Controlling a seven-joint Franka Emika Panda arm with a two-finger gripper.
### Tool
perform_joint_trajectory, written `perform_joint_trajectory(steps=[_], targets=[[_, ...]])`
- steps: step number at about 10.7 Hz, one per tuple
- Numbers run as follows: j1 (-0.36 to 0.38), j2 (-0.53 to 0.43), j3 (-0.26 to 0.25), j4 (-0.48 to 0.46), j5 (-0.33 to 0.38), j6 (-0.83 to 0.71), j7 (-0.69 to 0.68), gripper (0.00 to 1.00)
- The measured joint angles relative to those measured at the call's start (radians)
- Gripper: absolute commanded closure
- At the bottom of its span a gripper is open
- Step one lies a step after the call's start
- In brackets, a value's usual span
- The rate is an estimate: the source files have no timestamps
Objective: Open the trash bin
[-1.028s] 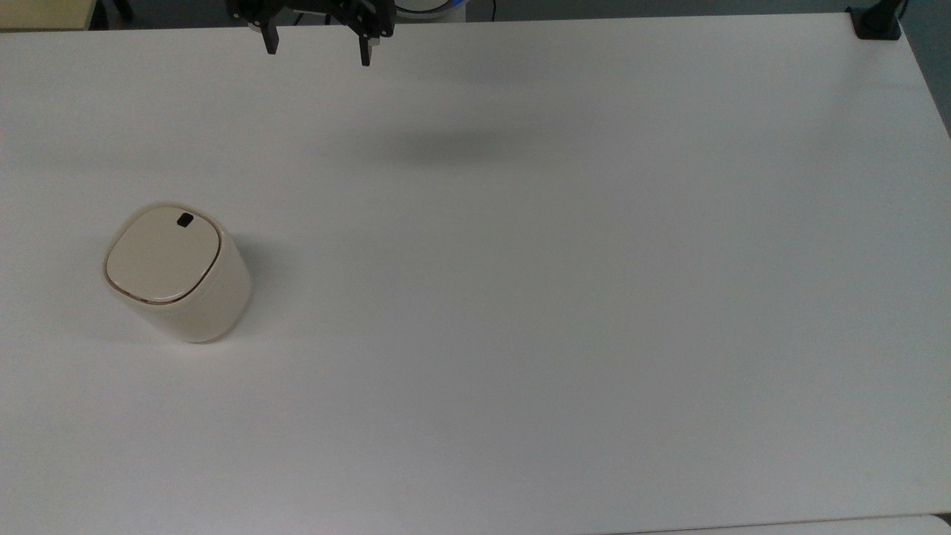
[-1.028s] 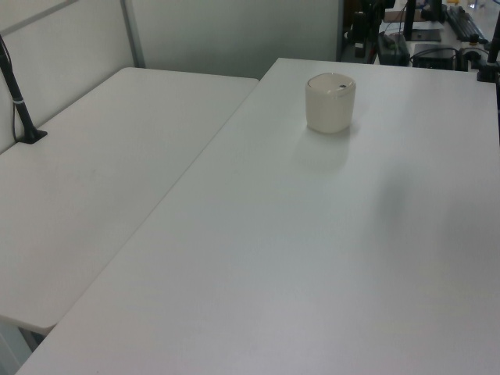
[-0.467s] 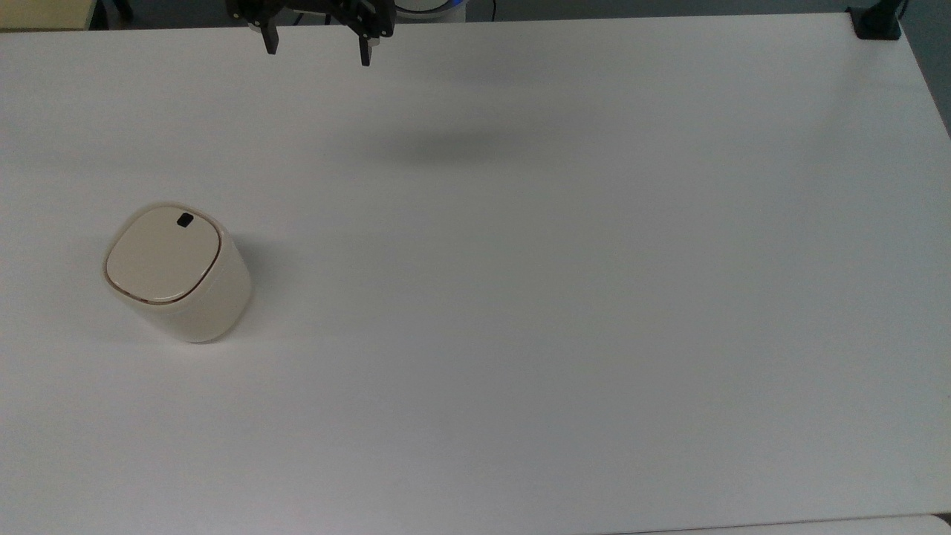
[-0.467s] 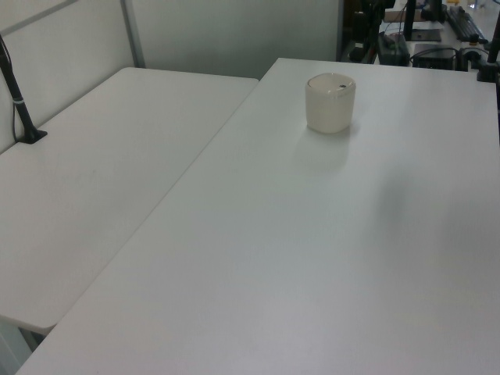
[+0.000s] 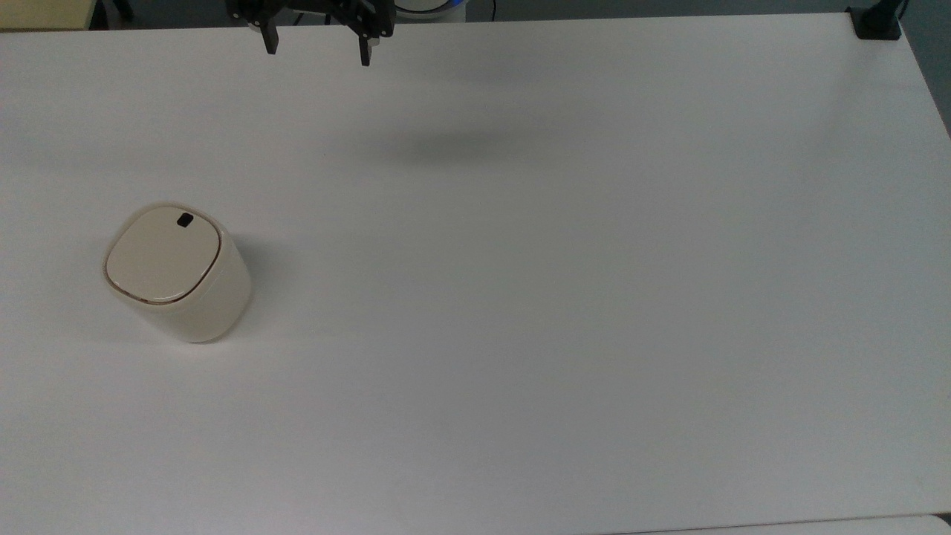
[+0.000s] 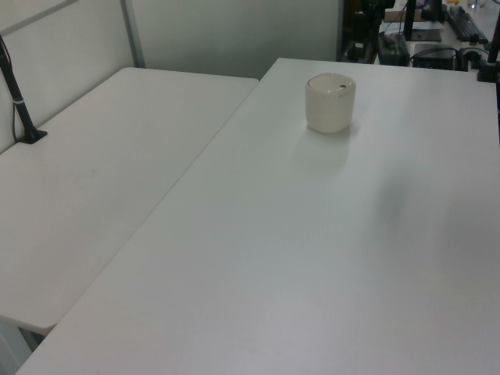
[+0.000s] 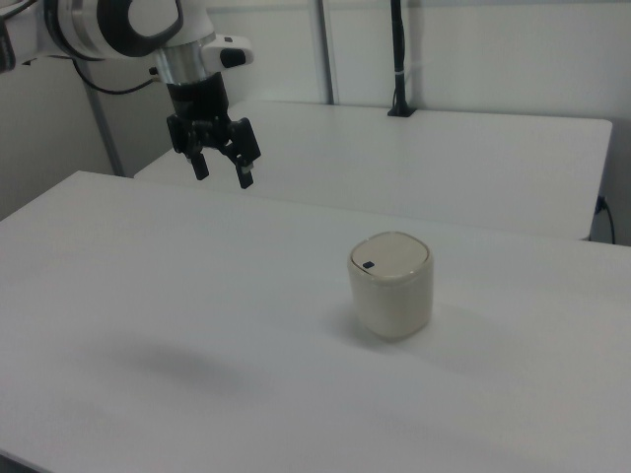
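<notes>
While the gripper point(image 5: 317, 50) hangs in the air up by the far edge of the white table point(image 5: 565, 297) with its two black fingers point(image 5: 365, 53) spread well apart and nothing between them, the trash bin point(image 5: 178, 273) sits on its own, well away from the jaws and touching nothing but the tabletop. In the top view it's well below the jaws and off toward the top view's left; in the right view the bin point(image 7: 391, 285) is lower than the gripper point(image 7: 223, 170) and off to the right view's right of it, so there's a good stretch of bare table between them. The bin itself is a small cream-beige thing with a rounded-square shape, smooth plain sides and a flat lid point(image 5: 163, 254) lying closed, flush with the top. A thin brown line runs round the edge of the lid, and there's a small black latch point(image 5: 185, 220) near one edge, the edge that faces the gripper side in the top view. It stands upright. With the lid down you can't see inside, so no telling what's in it, if anything. In the left view the bin point(image 6: 330, 102) shows up toward the far end of the table, with a tiny dark spot on top where the latch is. A soft shadow point(image 5: 453, 147) lies on the table, below the jaws and toward the top view's right. A second white table point(image 7: 444, 158) stands beside this one, behind the gripper in the right view.
</notes>
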Motion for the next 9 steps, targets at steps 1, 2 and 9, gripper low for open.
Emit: perform_joint_trajectory(steps=[1,2,9], targets=[[-0.001,0.000,0.000,0.000,0.000,0.000,0.000,0.00],[-0.001,-0.001,0.000,0.000,0.000,0.000,0.000,0.00],[-0.002,-0.008,0.000,-0.001,0.000,0.000,0.000,0.27]])
